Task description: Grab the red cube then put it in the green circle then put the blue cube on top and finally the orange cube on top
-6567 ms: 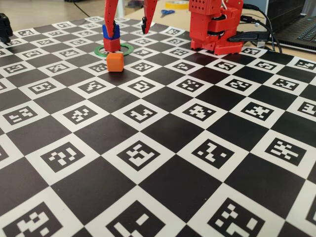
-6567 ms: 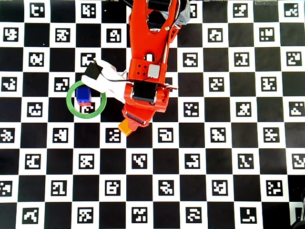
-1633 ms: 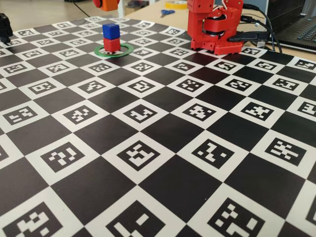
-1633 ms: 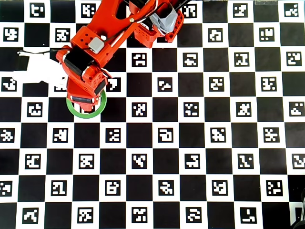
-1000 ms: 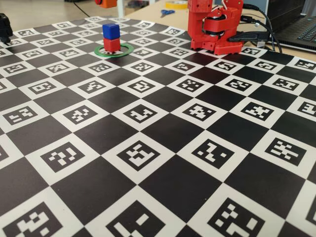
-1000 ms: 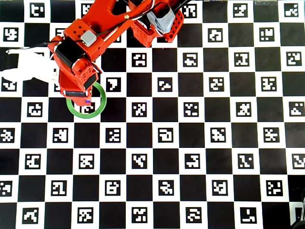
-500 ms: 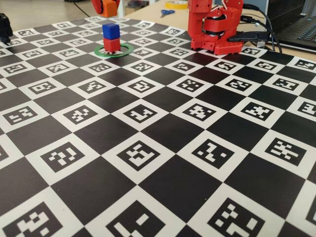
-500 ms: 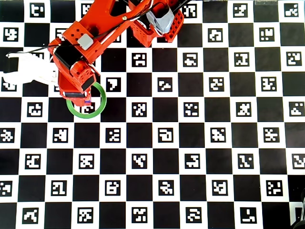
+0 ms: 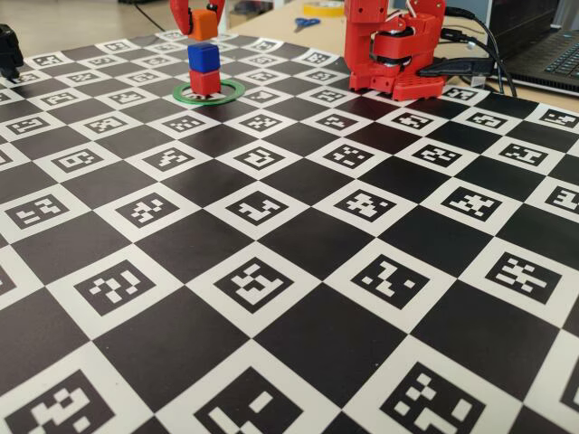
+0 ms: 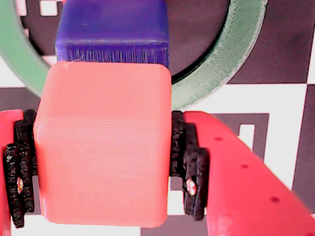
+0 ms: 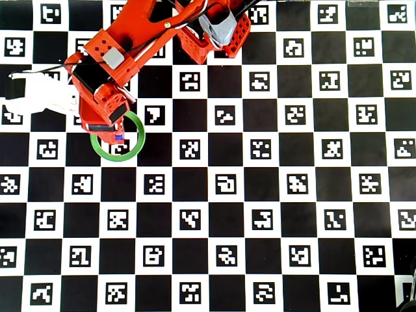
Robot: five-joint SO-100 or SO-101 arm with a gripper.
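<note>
The red cube (image 9: pixel 205 82) stands inside the green circle (image 9: pixel 232 89), and the blue cube (image 9: pixel 204 57) is stacked on it. My gripper (image 9: pixel 203 20) is shut on the orange cube (image 9: pixel 204 24), which hangs just above the blue cube without touching it. In the wrist view the orange cube (image 10: pixel 103 147) fills the space between the black pads (image 10: pixel 189 167) of my gripper (image 10: pixel 104 182), with the blue cube (image 10: pixel 113 29) and part of the green circle (image 10: pixel 231 54) beyond it. In the overhead view the arm (image 11: pixel 107 78) hides most of the stack; the green circle (image 11: pixel 132 151) shows around it.
The red arm base (image 9: pixel 393 50) stands at the back of the checkered marker mat (image 9: pixel 298 334). Behind it lie scissors (image 9: pixel 306 23), cables and a laptop (image 9: pixel 552 50). A black object (image 9: pixel 9 50) sits at the mat's far left edge.
The gripper with the orange cube has come down from the top edge of the fixed view to just over the blue cube. The red and blue stack has not moved.
</note>
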